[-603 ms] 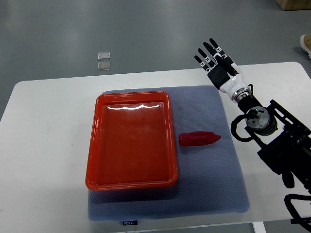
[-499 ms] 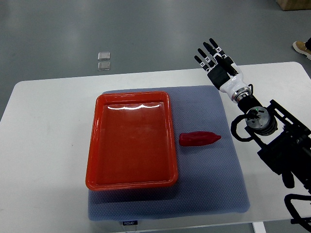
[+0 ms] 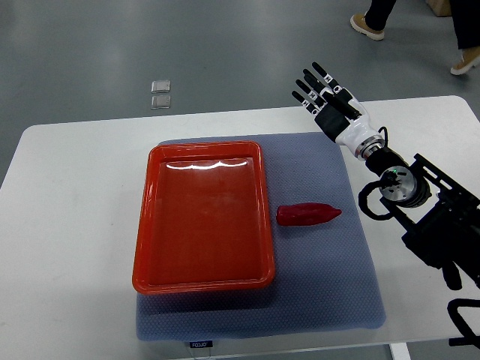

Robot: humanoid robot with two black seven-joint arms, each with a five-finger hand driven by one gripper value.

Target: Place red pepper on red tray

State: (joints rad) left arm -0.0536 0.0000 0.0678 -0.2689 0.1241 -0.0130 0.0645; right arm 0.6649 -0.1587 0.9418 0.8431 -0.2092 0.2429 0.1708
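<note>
A red pepper lies on its side on the grey mat, pointed end to the right, just right of the red tray. The tray holds nothing. My right hand hovers over the table's far edge, well beyond the pepper, fingers spread straight and holding nothing. Its arm comes in from the right edge. No left arm shows.
The mat lies on a white table. Two small clear squares lie on the floor beyond the table. A person's feet are on the floor at the top right.
My right hand has shifted slightly left. A person's feet have stepped into view at the top right. The pepper and tray have not moved.
</note>
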